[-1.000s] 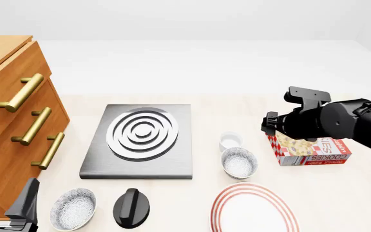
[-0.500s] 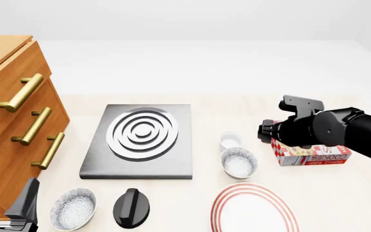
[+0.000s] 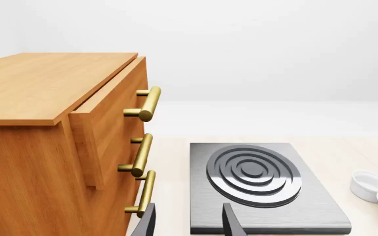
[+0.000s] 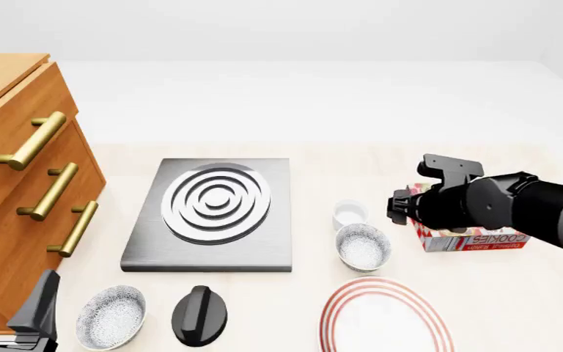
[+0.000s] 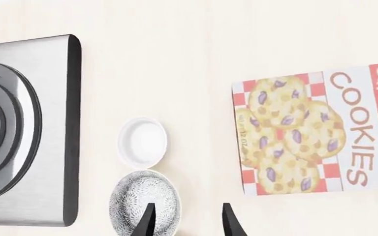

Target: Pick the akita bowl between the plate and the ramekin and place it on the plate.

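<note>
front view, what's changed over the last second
The right arm has swung left and lower over the cookie box, bringing the right gripper toward the akita bowl; its fingers are open and hold nothing. The bowl, ramekin, plate and left gripper stayed put.

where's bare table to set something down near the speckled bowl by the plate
Bare tabletop lies between the metal burner slab and the small white ramekin, and near of the red-checked cookie box, right of the red-ringed white plate. It is crowded where ramekin, grey speckled bowl and plate line up closely.
</note>
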Motion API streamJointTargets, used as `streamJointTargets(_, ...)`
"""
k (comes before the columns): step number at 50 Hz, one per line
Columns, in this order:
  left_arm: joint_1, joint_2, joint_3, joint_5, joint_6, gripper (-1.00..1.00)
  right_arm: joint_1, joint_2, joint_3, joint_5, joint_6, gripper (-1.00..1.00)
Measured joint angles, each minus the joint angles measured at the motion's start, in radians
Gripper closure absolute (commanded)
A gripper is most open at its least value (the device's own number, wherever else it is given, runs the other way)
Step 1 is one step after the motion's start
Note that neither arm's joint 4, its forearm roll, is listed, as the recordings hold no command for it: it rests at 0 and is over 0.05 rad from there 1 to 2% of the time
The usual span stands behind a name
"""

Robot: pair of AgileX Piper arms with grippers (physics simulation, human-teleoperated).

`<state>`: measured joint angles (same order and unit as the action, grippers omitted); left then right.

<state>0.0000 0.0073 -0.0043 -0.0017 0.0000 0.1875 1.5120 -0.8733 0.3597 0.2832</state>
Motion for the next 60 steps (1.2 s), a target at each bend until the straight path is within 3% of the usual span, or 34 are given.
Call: streamJointTargets(60, 0.000, 0.000, 0.000, 0.000, 0.000, -1.00, 0.053, 0.082, 0.077, -0.105, 0.039, -1.00)
